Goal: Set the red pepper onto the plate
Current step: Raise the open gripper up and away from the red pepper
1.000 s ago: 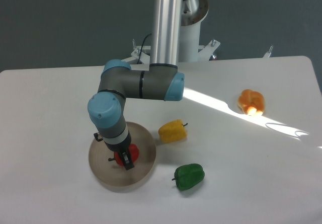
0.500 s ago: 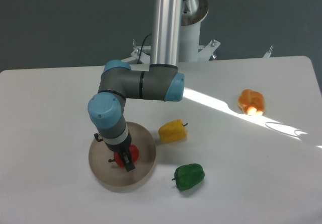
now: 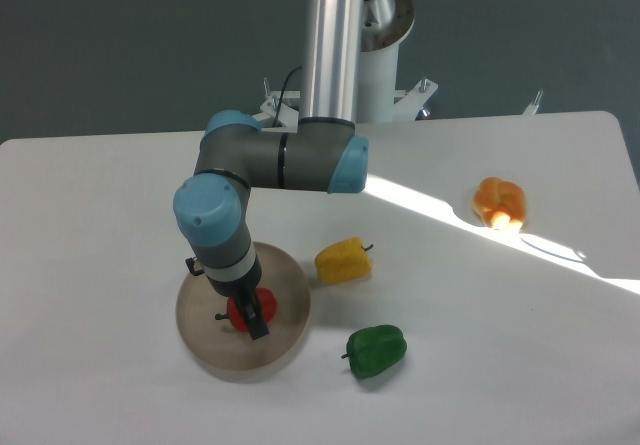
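Down at the tip of the arm, the two-finger gripper (image 3: 247, 314) sits low over the middle of the plate, and one dark finger (image 3: 256, 321) shows in front of the small glossy red bell pepper (image 3: 243, 308). The other finger is hidden behind the fruit, but the fingers have already let go and are rising clear of it. A little dark stem pokes out to the left of the red pepper.

The red pepper is well inside the rim of the round, flat, beige-tan matte plate (image 3: 205, 337), close to its centre. It rests on the plate's surface.

So I would judge the carrying part as good as done: the pepper is where the task wants it. What seems left is lifting the grey and blue arm (image 3: 275, 160) clear without nudging the pepper off.

Further out on the white table (image 3: 90, 215), a yellow pepper (image 3: 342, 260) lies just beside the plate's right edge, a green pepper (image 3: 376, 351) sits near the front, and an orange pepper (image 3: 499, 202) lies well apart in the sunlight.
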Robot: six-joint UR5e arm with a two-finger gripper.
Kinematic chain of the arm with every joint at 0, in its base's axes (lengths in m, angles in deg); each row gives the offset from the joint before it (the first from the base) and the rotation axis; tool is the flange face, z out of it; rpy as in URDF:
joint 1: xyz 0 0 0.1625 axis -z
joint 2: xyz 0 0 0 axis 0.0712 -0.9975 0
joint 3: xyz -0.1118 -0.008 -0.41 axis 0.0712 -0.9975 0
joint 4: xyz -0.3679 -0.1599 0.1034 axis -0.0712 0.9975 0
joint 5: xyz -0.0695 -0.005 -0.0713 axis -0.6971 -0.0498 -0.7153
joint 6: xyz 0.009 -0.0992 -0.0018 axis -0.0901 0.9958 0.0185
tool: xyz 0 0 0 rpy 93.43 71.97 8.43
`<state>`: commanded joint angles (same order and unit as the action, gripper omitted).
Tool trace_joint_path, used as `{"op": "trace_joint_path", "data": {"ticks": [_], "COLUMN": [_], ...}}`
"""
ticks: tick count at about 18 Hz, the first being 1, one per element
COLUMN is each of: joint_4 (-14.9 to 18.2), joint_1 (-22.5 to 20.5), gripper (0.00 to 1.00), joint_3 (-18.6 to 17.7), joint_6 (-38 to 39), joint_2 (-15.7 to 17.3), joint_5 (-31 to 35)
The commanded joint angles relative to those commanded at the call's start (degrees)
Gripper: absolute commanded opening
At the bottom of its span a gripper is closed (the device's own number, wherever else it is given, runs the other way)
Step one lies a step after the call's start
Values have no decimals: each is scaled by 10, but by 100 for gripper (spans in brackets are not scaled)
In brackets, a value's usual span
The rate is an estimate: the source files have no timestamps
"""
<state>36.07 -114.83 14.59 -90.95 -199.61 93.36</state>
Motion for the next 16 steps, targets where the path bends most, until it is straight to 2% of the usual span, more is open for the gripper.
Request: {"op": "trace_joint_path", "data": {"ticks": [9,11,16], "joint_4": [33,50,50], "joint_1": [-65,-86,-131], "gripper": [100,100,100], "joint_3": [-11,-11,-8], "joint_6": [-83,-107,-188], "joint_2": [46,55,60], "joint_5": [0,0,-2]}}
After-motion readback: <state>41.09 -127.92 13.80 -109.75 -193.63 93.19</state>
